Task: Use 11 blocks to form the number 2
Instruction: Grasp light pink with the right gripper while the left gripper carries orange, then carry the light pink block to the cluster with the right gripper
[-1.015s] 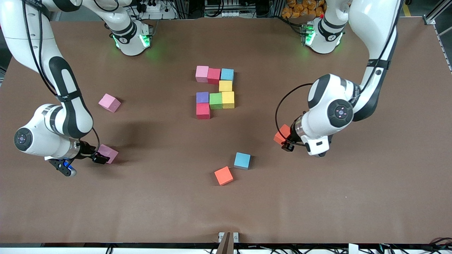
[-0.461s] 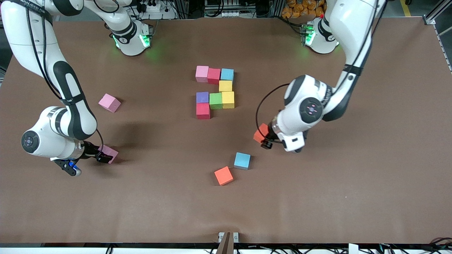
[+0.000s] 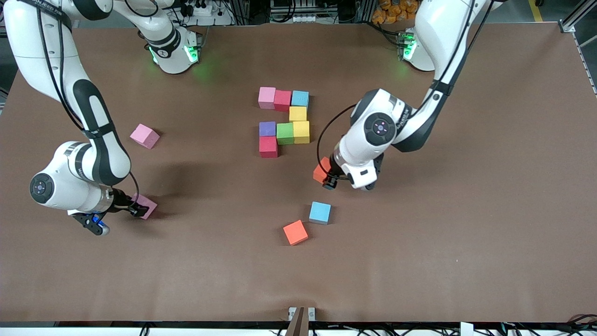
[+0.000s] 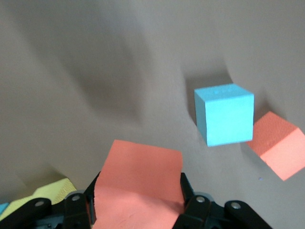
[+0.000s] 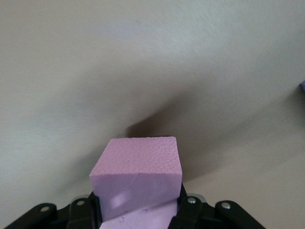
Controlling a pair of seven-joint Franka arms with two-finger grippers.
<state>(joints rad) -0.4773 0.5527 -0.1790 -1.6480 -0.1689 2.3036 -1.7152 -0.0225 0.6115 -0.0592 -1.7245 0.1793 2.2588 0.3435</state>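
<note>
Eight blocks stand joined mid-table: pink [image 3: 267, 97], red [image 3: 282, 100], light blue [image 3: 300, 98], yellow [image 3: 297, 113], purple [image 3: 267, 128], green [image 3: 285, 133], yellow [image 3: 301, 131], red [image 3: 268, 146]. My left gripper [image 3: 325, 176] is shut on an orange-red block [image 4: 140, 186], over bare table between that group and a loose light blue block [image 3: 320, 212]. An orange block [image 3: 295, 232] lies beside the blue one. My right gripper [image 3: 139, 208] is shut on a pink block [image 5: 138, 176] low at the right arm's end of the table. Another pink block [image 3: 144, 136] lies loose there.
The brown table [image 3: 447, 242] stretches wide toward the front camera and the left arm's end. The left wrist view shows the light blue block [image 4: 224, 114], the orange block [image 4: 279, 150] and a yellow block's corner [image 4: 52, 191].
My left arm has carried the orange-red block across the table toward the joined blocks. My right gripper has shut on the pink block and barely shifted.
</note>
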